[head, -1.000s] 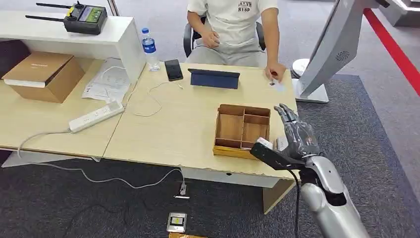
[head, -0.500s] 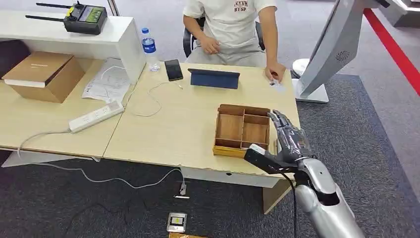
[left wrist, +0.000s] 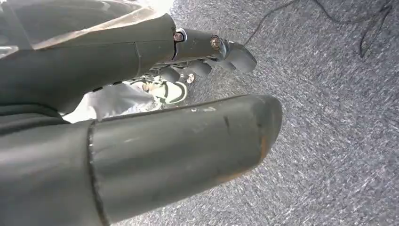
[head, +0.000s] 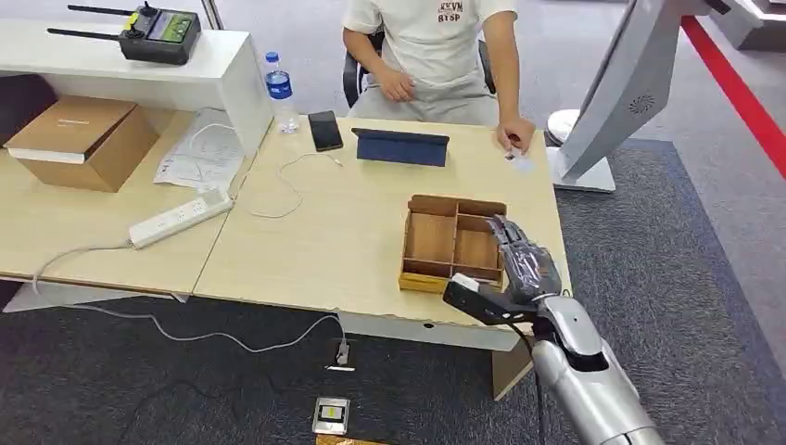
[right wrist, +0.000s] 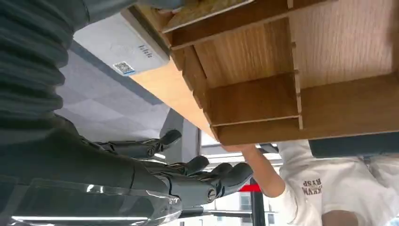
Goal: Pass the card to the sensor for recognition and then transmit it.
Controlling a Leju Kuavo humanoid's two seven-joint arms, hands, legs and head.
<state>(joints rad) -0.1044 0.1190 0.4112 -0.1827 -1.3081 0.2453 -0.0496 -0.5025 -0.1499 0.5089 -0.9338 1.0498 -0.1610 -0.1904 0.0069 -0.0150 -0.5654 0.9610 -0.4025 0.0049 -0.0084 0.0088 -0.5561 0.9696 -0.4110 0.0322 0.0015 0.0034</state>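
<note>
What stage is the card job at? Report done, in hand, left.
Done: nothing visible; the white card lies on the table at the seated person's hand.
In hand: the right hand hovers empty, fingers apart, at the tray's right edge, by the white sensor.
Left: gripping the card, showing it to the sensor, passing it on. The left hand hangs over carpet.

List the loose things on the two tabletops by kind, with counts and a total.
Wooden trays: 1
Tablets: 1
Phones: 1
Water bottles: 1
Power strips: 1
Cardboard boxes: 1
Paper sheets: 1 stack
Cards: 1
Sensors: 1
Total: 9
</note>
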